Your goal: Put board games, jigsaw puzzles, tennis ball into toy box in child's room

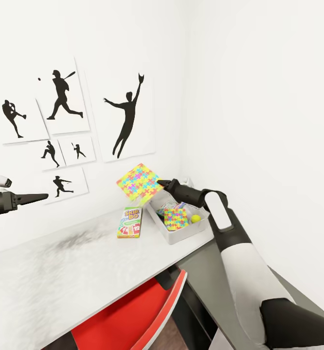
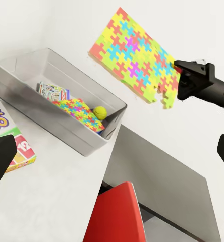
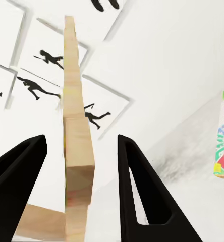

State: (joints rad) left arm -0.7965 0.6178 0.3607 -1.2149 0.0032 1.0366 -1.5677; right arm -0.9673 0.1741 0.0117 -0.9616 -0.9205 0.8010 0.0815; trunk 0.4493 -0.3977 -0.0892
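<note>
A multicoloured jigsaw puzzle point(image 1: 138, 182) hangs tilted in the air just above the toy box point(image 1: 181, 235), with my right gripper point(image 1: 160, 184) shut on its edge. In the right wrist view the sheet point(image 3: 76, 151) stands edge-on between the fingers. Inside the grey box point(image 2: 41, 118) lie a second puzzle point(image 2: 79, 112), a tennis ball point(image 2: 99, 112) and a printed board game point(image 2: 54, 92). A green and red board game point(image 1: 130, 222) lies flat on the pale table point(image 1: 60, 277), left of the box. My left gripper point(image 1: 43, 197) hovers open, far to the left, holding nothing.
Posters of black baseball silhouettes point(image 1: 125, 116) cover the wall behind the table. A red chair point(image 1: 133, 316) stands tucked under the table's front edge. A lower dark grey desk top point(image 1: 206, 277) joins on the right, under my right arm.
</note>
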